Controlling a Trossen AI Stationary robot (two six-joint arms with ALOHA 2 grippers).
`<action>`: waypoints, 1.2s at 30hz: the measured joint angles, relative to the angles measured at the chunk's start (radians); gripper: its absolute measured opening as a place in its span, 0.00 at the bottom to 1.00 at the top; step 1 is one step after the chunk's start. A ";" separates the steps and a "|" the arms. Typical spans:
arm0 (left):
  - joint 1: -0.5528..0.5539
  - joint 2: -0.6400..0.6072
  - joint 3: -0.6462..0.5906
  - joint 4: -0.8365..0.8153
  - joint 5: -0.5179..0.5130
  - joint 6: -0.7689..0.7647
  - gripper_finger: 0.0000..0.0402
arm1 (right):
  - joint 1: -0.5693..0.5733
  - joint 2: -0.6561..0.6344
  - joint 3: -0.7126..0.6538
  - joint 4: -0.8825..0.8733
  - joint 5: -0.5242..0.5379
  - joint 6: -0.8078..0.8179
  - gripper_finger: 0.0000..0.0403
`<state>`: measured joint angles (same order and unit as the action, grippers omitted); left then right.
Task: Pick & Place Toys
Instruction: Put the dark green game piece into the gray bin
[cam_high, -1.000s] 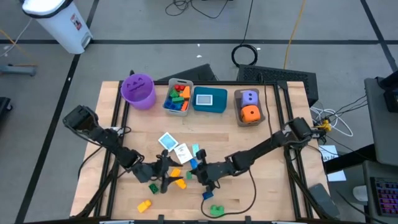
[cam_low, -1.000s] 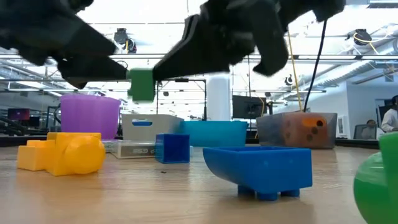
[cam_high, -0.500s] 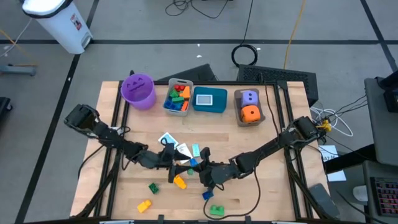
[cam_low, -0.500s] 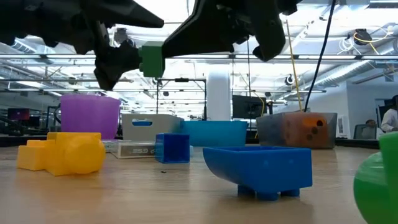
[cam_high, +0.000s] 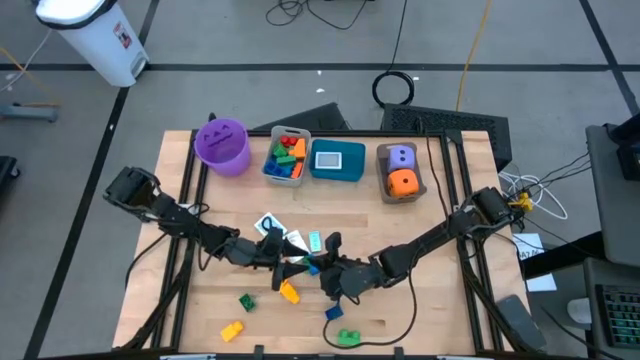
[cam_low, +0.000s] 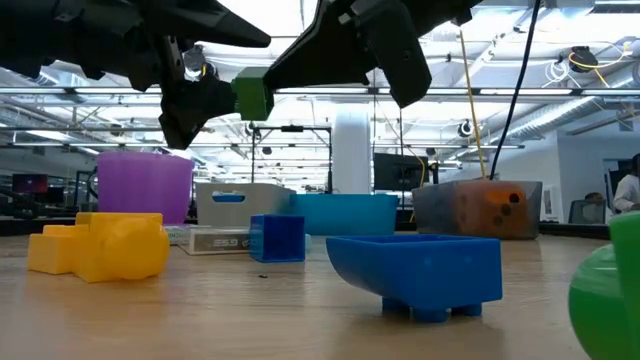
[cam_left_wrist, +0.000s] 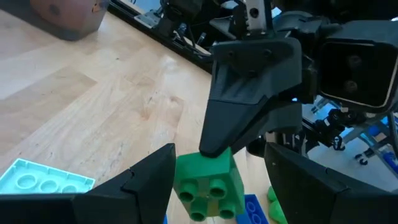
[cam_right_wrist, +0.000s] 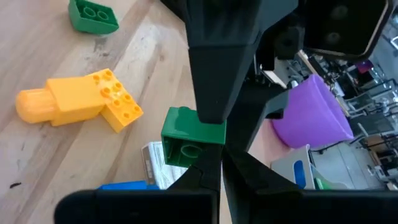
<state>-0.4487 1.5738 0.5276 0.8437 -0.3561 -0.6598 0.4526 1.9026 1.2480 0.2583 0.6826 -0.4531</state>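
Overhead, the two arms meet near the middle of the table (cam_high: 420, 300): the left tool (cam_high: 281, 255) and right tool (cam_high: 322, 268) face each other closely above scattered bricks and cards. A purple bucket (cam_high: 222, 146), grey bin (cam_high: 286, 158), teal bin (cam_high: 337, 161) and brown bin (cam_high: 401, 171) line the far edge.

From table height, a green brick (cam_low: 251, 98) hangs in the air between both tools, above a yellow brick (cam_low: 100, 246), a small blue brick (cam_low: 277, 238) and an upturned blue brick (cam_low: 418, 268).

Through the left wrist camera, the left tool's fingers (cam_left_wrist: 147, 186) stand spread on either side of the green brick (cam_left_wrist: 208, 184), while the right tool's closed tip (cam_left_wrist: 219, 142) pinches its top.

Through the right wrist camera, the right tool (cam_right_wrist: 210, 140), shut, grips the green brick (cam_right_wrist: 189, 138) by its lower right edge; another green brick (cam_right_wrist: 93, 16) lies on the table.
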 joint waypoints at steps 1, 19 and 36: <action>0.000 0.000 0.000 0.000 0.004 0.000 0.63 | 0.000 0.000 0.000 0.008 -0.001 -0.008 0.00; 0.001 0.000 0.000 -0.007 0.012 0.000 0.50 | 0.007 0.000 0.000 0.066 0.024 -0.057 0.00; 0.026 0.001 0.001 -0.008 0.021 0.086 0.41 | 0.029 -0.053 0.001 -0.035 0.141 -0.079 0.29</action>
<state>-0.4230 1.5745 0.5282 0.8355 -0.3351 -0.5734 0.4815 1.8499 1.2491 0.2238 0.8236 -0.5320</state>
